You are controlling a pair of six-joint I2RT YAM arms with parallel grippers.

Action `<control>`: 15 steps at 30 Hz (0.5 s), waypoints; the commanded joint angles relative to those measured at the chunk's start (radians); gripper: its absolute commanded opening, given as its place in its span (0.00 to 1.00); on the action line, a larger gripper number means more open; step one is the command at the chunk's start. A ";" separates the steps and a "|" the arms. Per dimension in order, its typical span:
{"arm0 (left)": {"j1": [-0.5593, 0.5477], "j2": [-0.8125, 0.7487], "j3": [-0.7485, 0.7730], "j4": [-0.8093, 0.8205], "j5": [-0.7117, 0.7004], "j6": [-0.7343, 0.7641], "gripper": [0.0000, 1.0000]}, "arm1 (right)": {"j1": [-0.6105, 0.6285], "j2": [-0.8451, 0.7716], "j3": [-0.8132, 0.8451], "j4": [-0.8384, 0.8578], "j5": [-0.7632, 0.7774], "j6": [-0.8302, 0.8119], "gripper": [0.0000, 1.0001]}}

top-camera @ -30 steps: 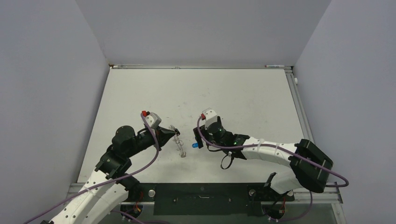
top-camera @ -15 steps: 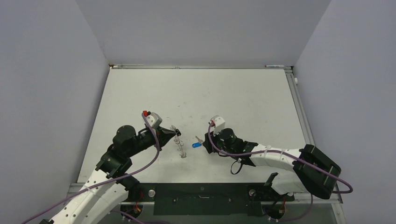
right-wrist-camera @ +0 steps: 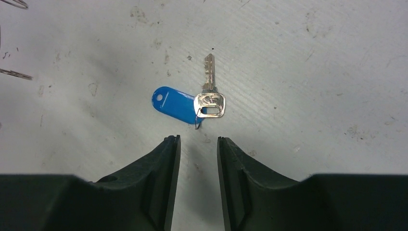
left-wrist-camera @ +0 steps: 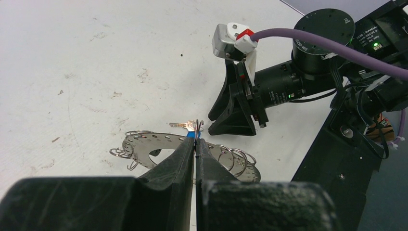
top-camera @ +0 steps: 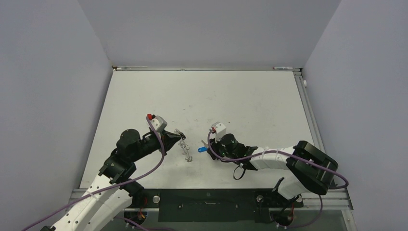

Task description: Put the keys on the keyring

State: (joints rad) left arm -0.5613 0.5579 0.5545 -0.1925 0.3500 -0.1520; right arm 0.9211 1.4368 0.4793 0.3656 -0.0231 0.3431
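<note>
The key point(right-wrist-camera: 210, 91) is bare silver metal with a squarish flat head, a slot cut through it, and a short toothed blade. A thin wire joins the head to the blue tag point(right-wrist-camera: 174, 105), a glossy oval of plastic with a small hole at one end. Both lie flat on the table point(right-wrist-camera: 312, 72), a white, scuffed, faintly ribbed surface.

The keyring point(left-wrist-camera: 144, 143) is a flat grey metal band pierced with a row of small holes, with thin wire loops hanging around its outer edge.

The left gripper point(left-wrist-camera: 195, 143) is pressed fully together, its tips pinching the near rim of the keyring. The right gripper point(right-wrist-camera: 197, 140) stands partly open, and its black, wedge-shaped fingers point(right-wrist-camera: 163, 163) grip nothing (the tag and key head sit just beyond the tips, opposite the gap).

From the right wrist, the key's long axis runs straight away from the gripper, blade tip farthest. The tag lies slanted beside it, its hole end away from the key head. From above, the keyring shows as a narrow streak running from the left fingertips toward the near table edge, with the tag between it and the right gripper.
</note>
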 commanded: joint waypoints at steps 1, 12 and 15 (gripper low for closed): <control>-0.005 -0.003 0.051 0.033 -0.009 0.008 0.00 | 0.019 0.042 0.045 0.081 0.016 -0.012 0.35; -0.005 0.002 0.051 0.034 -0.005 0.008 0.00 | 0.033 0.099 0.068 0.093 0.067 -0.027 0.29; -0.005 0.000 0.051 0.033 -0.007 0.008 0.00 | 0.035 0.123 0.081 0.087 0.073 -0.037 0.25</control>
State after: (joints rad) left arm -0.5621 0.5621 0.5545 -0.1947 0.3473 -0.1516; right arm 0.9443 1.5333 0.5186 0.4015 0.0177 0.3241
